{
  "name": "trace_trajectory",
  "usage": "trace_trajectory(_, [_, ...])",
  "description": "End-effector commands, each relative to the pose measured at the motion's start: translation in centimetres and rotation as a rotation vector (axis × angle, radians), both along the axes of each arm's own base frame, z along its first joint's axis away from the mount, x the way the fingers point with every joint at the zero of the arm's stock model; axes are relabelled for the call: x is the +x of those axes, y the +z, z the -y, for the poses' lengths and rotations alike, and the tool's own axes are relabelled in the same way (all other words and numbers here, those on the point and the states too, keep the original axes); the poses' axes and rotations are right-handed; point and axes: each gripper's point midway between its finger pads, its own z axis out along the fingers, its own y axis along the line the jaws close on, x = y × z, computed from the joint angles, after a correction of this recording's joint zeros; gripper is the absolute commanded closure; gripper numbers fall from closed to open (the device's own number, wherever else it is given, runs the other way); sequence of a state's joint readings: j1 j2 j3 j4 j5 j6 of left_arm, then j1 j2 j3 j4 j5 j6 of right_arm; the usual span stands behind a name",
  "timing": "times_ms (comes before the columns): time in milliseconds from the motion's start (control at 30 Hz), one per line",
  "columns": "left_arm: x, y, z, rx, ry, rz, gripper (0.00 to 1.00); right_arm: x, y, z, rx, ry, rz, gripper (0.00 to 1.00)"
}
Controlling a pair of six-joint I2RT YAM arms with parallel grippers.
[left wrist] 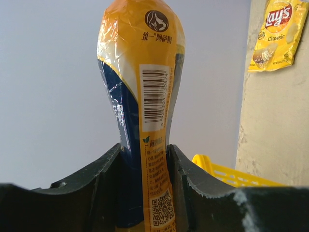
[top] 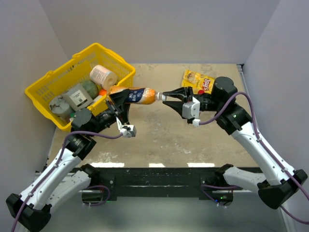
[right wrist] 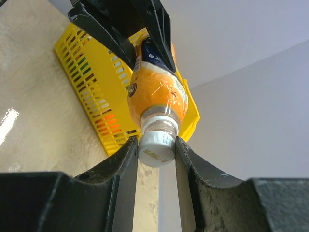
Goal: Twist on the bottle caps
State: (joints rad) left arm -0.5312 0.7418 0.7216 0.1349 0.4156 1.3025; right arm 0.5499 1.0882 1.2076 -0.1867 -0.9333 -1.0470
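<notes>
As L gripper (top: pixel 117 100) clamps the orange drink bottle (top: pixel 137 95) by its body, sideways in the air over table (top: pixel 159 140) centre, R gripper (top: pixel 170 95) is closed on the white cap (right wrist: pixel 155 147) sitting on the neck. Tightness: can't tell. Prob mid-screw on 1st bottle. Other caps not in view. Yellow basket (top: pixel 43 84) sits at far-left corner.

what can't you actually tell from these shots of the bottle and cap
- How far the cap is threaded: right wrist view, its skirt covers the neck threads.
- Base of the bottle: left wrist view, cut off by the bottom edge between the left pincer fingers.
- Labels on items in the basket: top view, too small.
</notes>
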Motion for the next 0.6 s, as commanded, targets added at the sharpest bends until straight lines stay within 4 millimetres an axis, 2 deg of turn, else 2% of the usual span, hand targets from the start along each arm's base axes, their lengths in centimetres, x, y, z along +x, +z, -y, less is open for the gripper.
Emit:
trace_trajectory(0, [-0.7,-0.1,0.9,-0.010,-0.058,0.004,1.00,-0.7,3.5,-0.5,0.080,0.024,0.039,1.00])
trace_trajectory(167, [-0.1,-0.1,0.6,-0.040,-0.032,-0.022,1.00,-0.6,4.0,-0.5,0.101,0.017,0.033,1.00])
trace_trajectory(367, [-0.3,0.0,0.7,-0.037,-0.040,0.015,1.00,-0.5,2.7,-0.6,0.052,0.025,0.024,1.00])
trace_trajectory(433, [-0.5,-0.5,0.7,-0.026,-0.041,0.045,1.00,-0.4,2.6,-0.8,0.047,0.029,0.016,1.00])
trace_trajectory(467, [-0.6,0.6,0.4,-0.054,-0.034,0.112,1.00,-0.4,3.0,-0.8,0.049,0.031,0.018,1.00])
trace_trajectory(500, [-0.7,0.8,0.2,-0.064,-0.024,0.150,1.00,-0.1,2.7,-1.0,0.042,0.032,0.009,1.00])
trace_trajectory(533, [-0.4,-0.4,0.2,-0.067,-0.012,0.157,1.00,-0.1,2.8,-1.0,0.043,0.037,0.009,1.00])
trace_trajectory(567, [-0.5,1.1,-0.5,-0.118,0.016,0.225,1.00,-0.4,2.7,-1.1,0.042,0.053,0.003,1.00])
